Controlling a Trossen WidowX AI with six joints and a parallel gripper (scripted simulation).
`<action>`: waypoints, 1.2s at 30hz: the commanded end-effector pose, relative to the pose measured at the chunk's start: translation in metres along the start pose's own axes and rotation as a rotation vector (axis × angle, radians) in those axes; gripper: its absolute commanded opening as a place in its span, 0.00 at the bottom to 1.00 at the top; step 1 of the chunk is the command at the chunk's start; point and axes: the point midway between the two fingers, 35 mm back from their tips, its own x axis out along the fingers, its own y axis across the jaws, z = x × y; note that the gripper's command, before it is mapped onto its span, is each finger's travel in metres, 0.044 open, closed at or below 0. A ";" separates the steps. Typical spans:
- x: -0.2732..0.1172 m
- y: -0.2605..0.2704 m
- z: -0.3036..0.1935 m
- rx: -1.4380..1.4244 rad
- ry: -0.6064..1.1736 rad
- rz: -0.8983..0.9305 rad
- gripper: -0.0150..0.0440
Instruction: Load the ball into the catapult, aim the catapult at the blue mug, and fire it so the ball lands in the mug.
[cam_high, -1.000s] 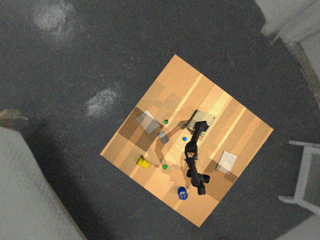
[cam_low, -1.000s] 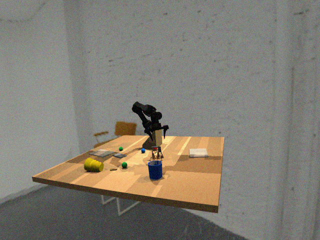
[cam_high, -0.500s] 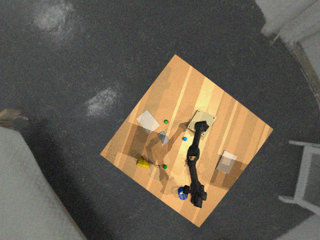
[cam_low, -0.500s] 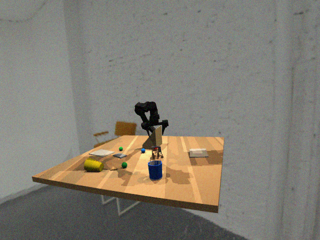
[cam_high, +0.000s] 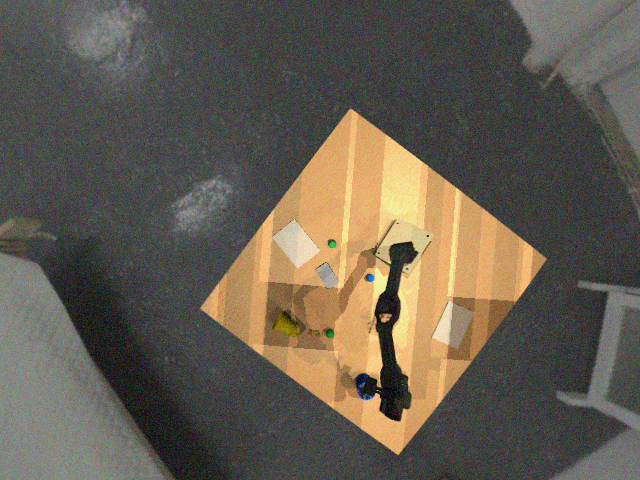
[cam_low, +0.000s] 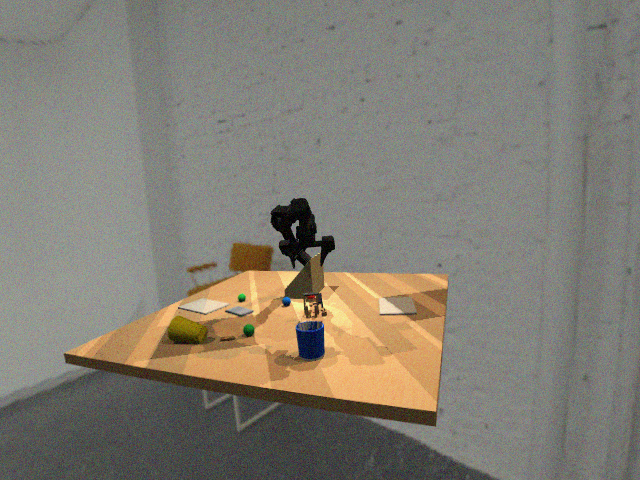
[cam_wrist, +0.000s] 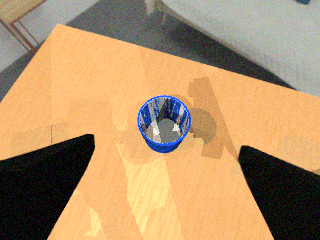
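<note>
Caught gripper (cam_high: 390, 400) (cam_low: 308, 263) (cam_wrist: 167, 146) released, wide apart.
In exterior view, saw red ball (cam_low: 311, 296) at catapult (cam_low: 315, 307), twelve o'clock from upright blue mug (cam_high: 360, 391) (cam_low: 310, 342) (cam_wrist: 164, 148), bare inside; yellow cup (cam_high: 285, 324) (cam_low: 187, 330) tipped, nine o'clock.

Had a pale grey, pitted wall (cam_low: 465, 155) behind the wooden table (cam_high: 320, 170) (cam_low: 361, 400) (cam_wrist: 100, 65), with an orange-brown chair (cam_low: 250, 256) beyond its far side. Showed a dark grey floor (cam_high: 155, 139) (cam_low: 258, 444) (cam_wrist: 120, 30) below, marked from above by two whitish patches. Caught bright bands of light and brown shadows across the wood.
</note>
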 end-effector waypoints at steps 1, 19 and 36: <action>0.000 -0.001 0.001 -0.003 -0.003 -0.005 1.00; 0.000 -0.001 0.001 -0.003 -0.003 -0.005 0.47; 0.000 0.000 0.000 -0.009 -0.001 -0.005 0.25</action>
